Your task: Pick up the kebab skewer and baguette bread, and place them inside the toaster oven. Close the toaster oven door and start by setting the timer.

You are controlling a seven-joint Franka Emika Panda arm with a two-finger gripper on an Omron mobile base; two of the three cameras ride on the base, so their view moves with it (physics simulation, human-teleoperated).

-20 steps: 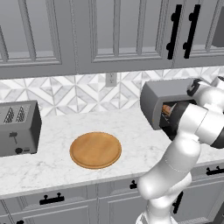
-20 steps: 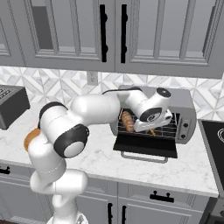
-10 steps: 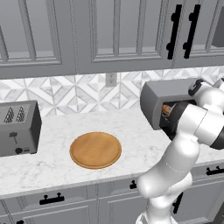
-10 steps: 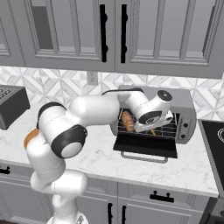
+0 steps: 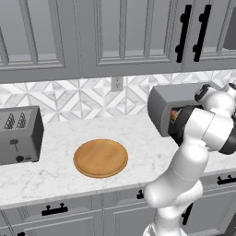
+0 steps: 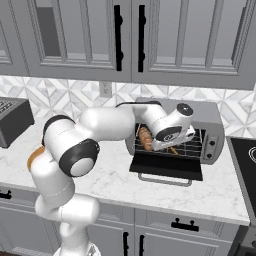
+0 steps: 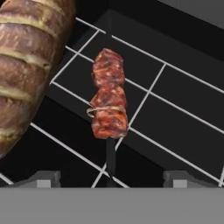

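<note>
1. The skewer [image 7: 108,101] lies on the oven [image 6: 215,125] rack [image 7: 175,94]: reddish-brown meat chunks on a thin dark stick.
2. In the hand view its long axis runs from the gripper [image 7: 111,178] straight away, bare end nearest.
3. The fingers [image 7: 43,178] stand wide apart, gripping nothing, either side of that end.
4. The bread [image 7: 27,61], golden and slashed, lies just beside the skewer; bare rack lies on the skewer's other side.
5. The door [image 6: 167,167] hangs open, flat.
</note>
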